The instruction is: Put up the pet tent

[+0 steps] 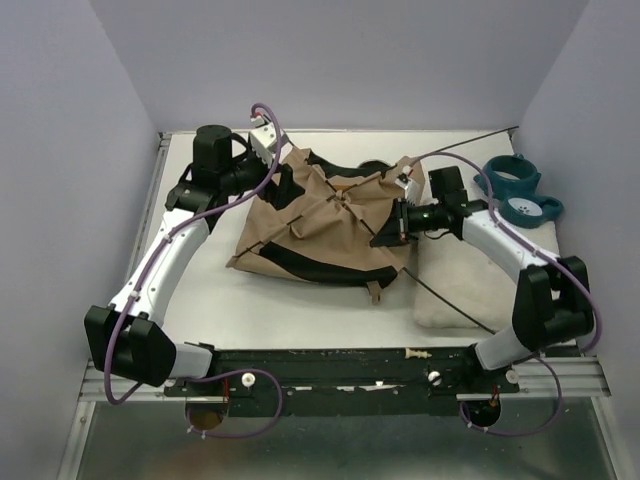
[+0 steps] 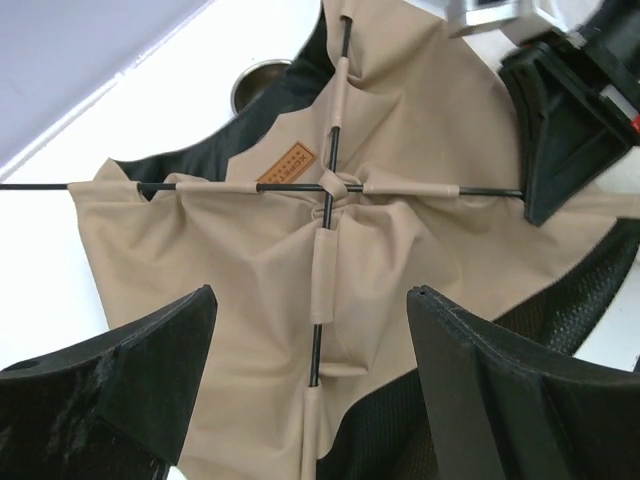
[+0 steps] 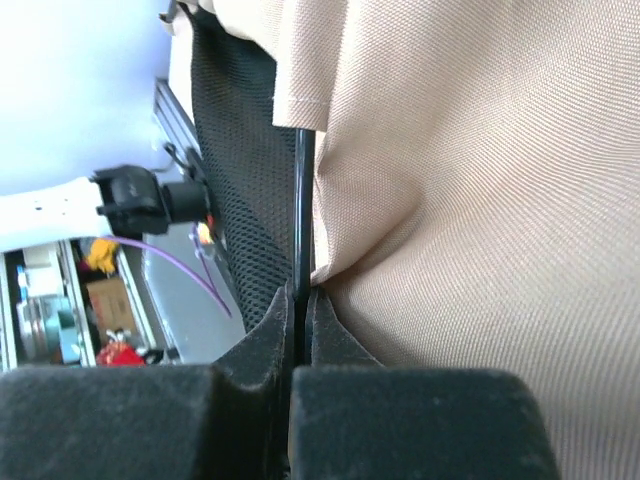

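The pet tent (image 1: pixel 320 225) lies slumped in the middle of the table, tan fabric over a black base. Its two thin black poles (image 2: pixel 330 190) cross in sleeves beside a small brown label (image 2: pixel 287 167). My left gripper (image 2: pixel 312 292) hovers open over the tent's far-left side, one finger on each side of a pole sleeve and touching nothing. My right gripper (image 3: pixel 300 300) is shut on a bare stretch of one black pole (image 3: pixel 302 200) at the tent's right edge, next to black mesh (image 3: pixel 240 170). From the left wrist, the right gripper (image 2: pixel 560 150) shows partway along that pole.
A white fluffy cushion (image 1: pixel 460 290) lies right of the tent under the right arm. The teal bowl stand (image 1: pixel 520 190) sits at the back right. A metal bowl (image 2: pixel 260 85) peeks out behind the tent. Thin pole ends stick out toward the back right wall (image 1: pixel 480 140) and over the cushion (image 1: pixel 450 300).
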You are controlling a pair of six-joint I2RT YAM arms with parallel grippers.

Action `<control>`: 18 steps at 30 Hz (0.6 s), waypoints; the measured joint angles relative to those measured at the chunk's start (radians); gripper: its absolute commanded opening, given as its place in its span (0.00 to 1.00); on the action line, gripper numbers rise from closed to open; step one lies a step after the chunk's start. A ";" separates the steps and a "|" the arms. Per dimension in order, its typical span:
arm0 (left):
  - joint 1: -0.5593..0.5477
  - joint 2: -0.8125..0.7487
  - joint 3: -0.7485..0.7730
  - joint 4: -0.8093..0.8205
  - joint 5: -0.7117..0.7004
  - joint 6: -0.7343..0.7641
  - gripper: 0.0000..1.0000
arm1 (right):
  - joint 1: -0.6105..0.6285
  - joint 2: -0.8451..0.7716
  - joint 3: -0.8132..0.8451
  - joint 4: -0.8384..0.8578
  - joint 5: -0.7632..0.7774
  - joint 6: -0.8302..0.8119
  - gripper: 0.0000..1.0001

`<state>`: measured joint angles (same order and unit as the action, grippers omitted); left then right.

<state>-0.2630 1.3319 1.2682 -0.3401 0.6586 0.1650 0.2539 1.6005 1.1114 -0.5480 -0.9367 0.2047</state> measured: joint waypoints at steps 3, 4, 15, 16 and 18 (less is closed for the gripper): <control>0.010 0.028 0.061 0.002 0.000 -0.024 0.92 | 0.025 -0.123 -0.123 0.259 0.031 0.244 0.01; 0.016 0.038 0.080 0.003 0.000 -0.032 0.92 | 0.039 -0.155 -0.151 0.325 0.053 0.306 0.01; 0.070 0.117 0.164 0.009 0.005 -0.077 0.92 | 0.408 -0.202 -0.286 0.784 0.452 0.741 0.44; 0.076 0.124 0.164 0.010 0.006 -0.083 0.92 | 0.410 -0.177 -0.281 0.795 0.466 0.734 0.63; 0.090 0.135 0.164 0.010 0.008 -0.097 0.93 | 0.403 -0.134 -0.255 0.796 0.484 0.697 0.84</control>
<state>-0.1726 1.4670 1.4326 -0.3298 0.6670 0.0677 0.6571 1.4670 0.8566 0.2481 -0.4526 0.9020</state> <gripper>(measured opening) 0.924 0.523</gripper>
